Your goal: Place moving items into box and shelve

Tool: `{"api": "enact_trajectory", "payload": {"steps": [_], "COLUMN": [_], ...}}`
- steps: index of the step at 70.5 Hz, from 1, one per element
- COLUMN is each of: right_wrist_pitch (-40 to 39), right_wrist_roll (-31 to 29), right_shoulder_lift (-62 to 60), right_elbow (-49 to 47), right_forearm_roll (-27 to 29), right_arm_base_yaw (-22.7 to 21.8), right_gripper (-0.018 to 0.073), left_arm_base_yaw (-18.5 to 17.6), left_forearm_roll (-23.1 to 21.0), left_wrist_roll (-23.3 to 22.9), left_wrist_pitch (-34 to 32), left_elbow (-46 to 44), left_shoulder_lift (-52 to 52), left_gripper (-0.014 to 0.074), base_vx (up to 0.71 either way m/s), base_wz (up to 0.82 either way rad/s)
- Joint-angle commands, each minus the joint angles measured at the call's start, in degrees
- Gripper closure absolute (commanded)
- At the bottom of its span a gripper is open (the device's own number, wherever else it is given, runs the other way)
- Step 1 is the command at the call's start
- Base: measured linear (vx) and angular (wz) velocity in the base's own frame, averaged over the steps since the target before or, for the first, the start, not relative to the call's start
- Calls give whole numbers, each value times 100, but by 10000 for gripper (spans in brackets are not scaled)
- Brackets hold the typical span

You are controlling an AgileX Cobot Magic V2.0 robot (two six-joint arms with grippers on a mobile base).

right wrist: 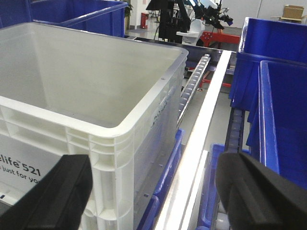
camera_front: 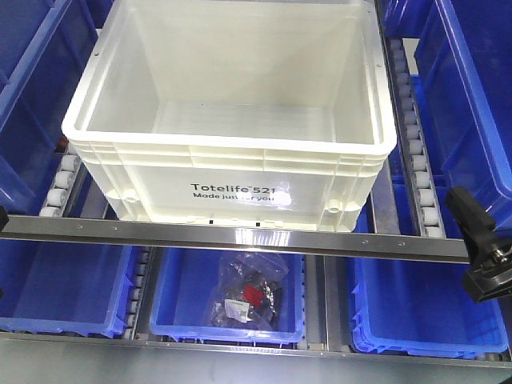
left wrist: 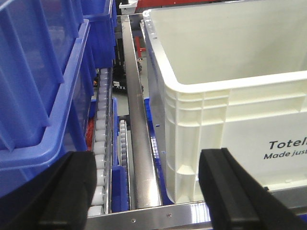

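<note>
The box [camera_front: 228, 120] is a large white crate printed "Totelife 521". It stands on the upper roller shelf, and its inside shows nothing. My left gripper [left wrist: 148, 201] is open just in front of the box's front left corner [left wrist: 189, 124], holding nothing. My right gripper [right wrist: 158, 201] is open at the box's front right corner [right wrist: 120, 143], also holding nothing. In the front view the right gripper [camera_front: 478, 240] shows as a black body at the right edge. A clear bag of black and red parts [camera_front: 248, 294] lies in the lower middle blue bin [camera_front: 228, 328].
Blue bins flank the box on the left [camera_front: 36, 88] and right [camera_front: 472, 96] of the upper shelf. A steel rail [camera_front: 240, 236] runs across the shelf front, with roller tracks [camera_front: 420, 160] beside the box. More blue bins [camera_front: 424, 308] sit on the lower level.
</note>
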Motion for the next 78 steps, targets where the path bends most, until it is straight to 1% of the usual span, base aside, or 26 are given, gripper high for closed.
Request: {"api": "enact_trajectory", "payload": {"steps": [1,5,7,10,12,14,15,16,17,18,19,20,21,22,23,24,25,39,75,77,78], "right_wrist_pitch": [-480,-485,-492,-494,-494,-494,-494,-494,-494,-494,-494,-494,-494,-494,-494,-494,-499,-492,-492,-492,-492], "right_wrist_roll": [-36,-43,-43,-43,-43,-43,-43,-43,-43,-43,-38,-38,-38,-38,-38,-36,-36,-36,-36,-36,-36], "right_shoulder_lift": [5,5,5,5,5,5,5,5,5,5,5,5,5,5,5,5,5,5,5,5,5], "right_elbow": [-166,-166,-166,-166,-166,-166,-166,-166,-166,-166,-166,-166,-166,-166,-166,-166,-166,-166,-166,-166,-166], "right_forearm_roll": [-21,-21,-21,-21,-21,-21,-21,-21,-21,-21,-21,-21,-21,-21,-21,-21,-13,-13,-13,-13,-13], "right_arm_base_yaw": [-5,-5,-5,-5,-5,-5,-5,-5,-5,-5,-5,-5,-5,-5,-5,-5,-5,-5,-5,-5,-5], "right_gripper": [-15,-10,0,42,91,157,188,239,274,311,368,406,446,505,544,581,582,574,574,574,574], "left_arm_base_yaw": [18,18,18,18,18,18,18,18,18,18,18,18,18,18,18,18,18,18,18,18,18], "left_forearm_roll": [-79,-77,-77,-77,-77,-77,-77,-77,-77,-77,-72,-72,-72,-72,-72,-72,-72,-72,-72,-41,41], "left_wrist_roll": [-26,-26,-26,-26,-26,-26,-26,-26,-26,-26,-26,-21,-21,-21,-10,-10,-10,-10,-5,-5,7], "left_wrist_pitch": [-422,-371,-328,-256,-213,-187,-179,-171,-163,-158,-143,-138,-131,-130,-125,-125,-125,88,88,88,66], "left_elbow": [-155,-155,-155,-155,-155,-155,-155,-155,-155,-155,-155,-155,-155,-155,-155,-155,-155,-155,-155,-155,-155], "left_shoulder_lift": [31,31,31,31,31,31,31,31,31,31,31,31,31,31,31,31,31,26,20,20,20], "left_gripper": [31,39,57,111,171,231,282,318,374,393,472,493,551,589,625,626,626,624,624,624,624], "base_vx": [0,0,0,0,0,0,0,0,0,0,0,0,0,0,0,0,0,0,0,0,0], "base_wz": [0,0,0,0,0,0,0,0,0,0,0,0,0,0,0,0,0,0,0,0,0]}}
